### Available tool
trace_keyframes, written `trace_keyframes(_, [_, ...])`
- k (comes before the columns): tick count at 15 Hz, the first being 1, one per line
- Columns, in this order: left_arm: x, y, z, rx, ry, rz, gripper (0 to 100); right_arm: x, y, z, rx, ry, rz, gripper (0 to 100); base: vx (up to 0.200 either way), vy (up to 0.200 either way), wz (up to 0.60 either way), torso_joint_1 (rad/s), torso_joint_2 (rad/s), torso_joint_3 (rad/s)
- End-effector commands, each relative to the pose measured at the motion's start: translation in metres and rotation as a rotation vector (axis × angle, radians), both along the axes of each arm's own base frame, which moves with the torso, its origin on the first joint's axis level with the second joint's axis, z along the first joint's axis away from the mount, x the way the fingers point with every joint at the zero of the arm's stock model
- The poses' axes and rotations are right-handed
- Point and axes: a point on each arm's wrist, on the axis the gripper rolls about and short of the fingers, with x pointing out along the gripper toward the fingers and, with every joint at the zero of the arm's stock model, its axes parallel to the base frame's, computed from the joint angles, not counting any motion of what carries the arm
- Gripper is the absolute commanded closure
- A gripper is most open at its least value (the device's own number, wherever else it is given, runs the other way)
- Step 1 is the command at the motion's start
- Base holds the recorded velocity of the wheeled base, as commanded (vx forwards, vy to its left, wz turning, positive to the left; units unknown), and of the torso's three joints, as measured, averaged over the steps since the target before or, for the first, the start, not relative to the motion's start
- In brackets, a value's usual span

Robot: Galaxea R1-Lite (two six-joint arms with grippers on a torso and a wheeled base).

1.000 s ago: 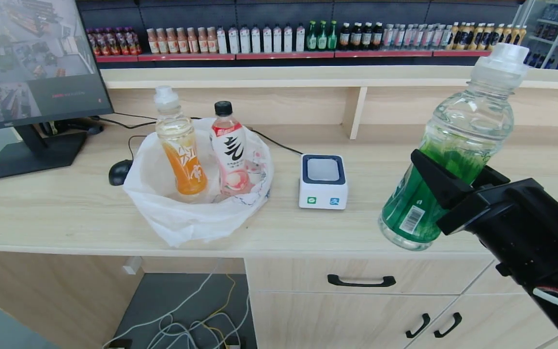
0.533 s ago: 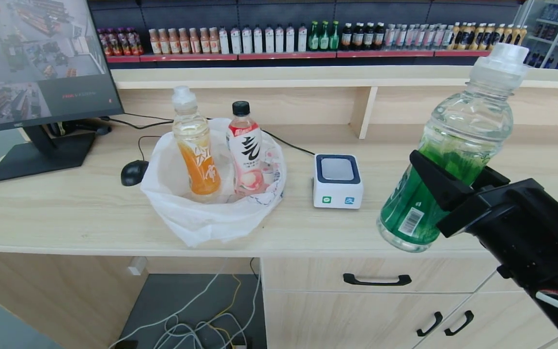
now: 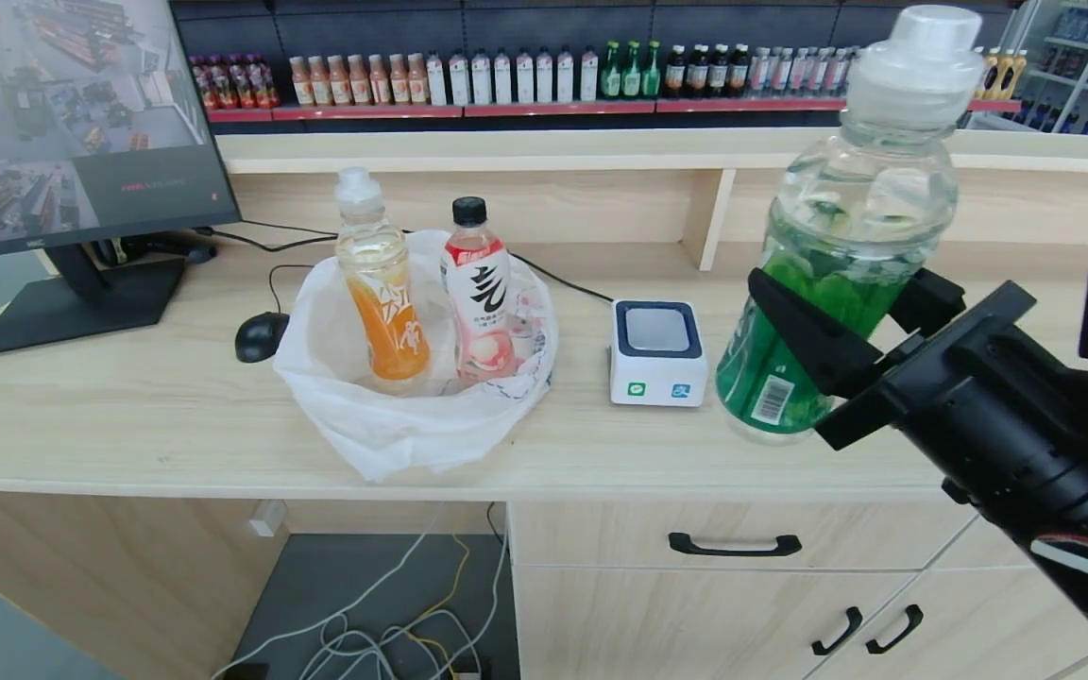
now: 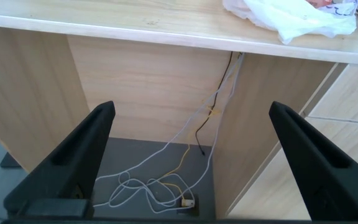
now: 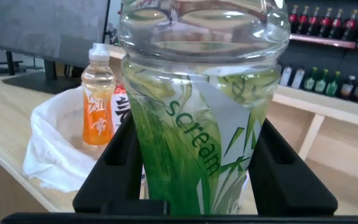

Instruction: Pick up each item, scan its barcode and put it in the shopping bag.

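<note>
Left side first: the left gripper (image 4: 191, 112) is held above table-top height in front of the counter (image 3: 128, 416), fingers spread wide with nothing in them, facing the cables underneath.

On the counter the shopping bag (image 3: 393, 434) sits open with two bottles standing in it, an orange bottle (image 3: 382, 283) and a pink-and-white bottle (image 3: 478, 293), touching or nearly so. So I'd guess those two are already done.

Just beside the bag, to its right, is the little white scanner (image 3: 655, 353), window facing up.

Now the bit that changed: half a second ago the green bottle (image 3: 837, 274) was held further right and leaning. Now the right gripper (image 3: 846, 288) has carried it left towards the scanner and stood it more upright, so its base is near the scanner's right edge. The fingers are clamped around the bottle's middle. Nothing else on the counter moved in that half second.

The barcode (image 3: 771, 401) sits low on the bottle, facing the robot and not the scanner window. My read: this is the approach to the scan, and the bottle likely needs tipping or turning over the window first.
</note>
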Motion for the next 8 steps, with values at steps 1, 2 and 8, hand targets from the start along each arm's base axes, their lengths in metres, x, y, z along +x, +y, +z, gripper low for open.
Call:
trace_keyframes(1, [0.0,0.0,0.0,0.0,0.001,0.001,0,0.012,0.019,-0.002,-0.059,-0.042,0.03,100,0.0,0.0,0.0,0.0,0.0,0.0])
trace_keyframes(2, [0.0,0.0,0.0,0.0,0.001,0.001,0,0.028,0.043,0.007,-0.089,-0.129,0.062,100,0.0,0.0,0.0,0.0,0.0,0.0])
trace_keyframes(8, [0.0,0.0,0.0,0.0,0.0,0.001,0,0.071,0.073,0.002,-0.288,-0.387,0.141,100,0.0,0.0,0.0,0.0,0.0,0.0])
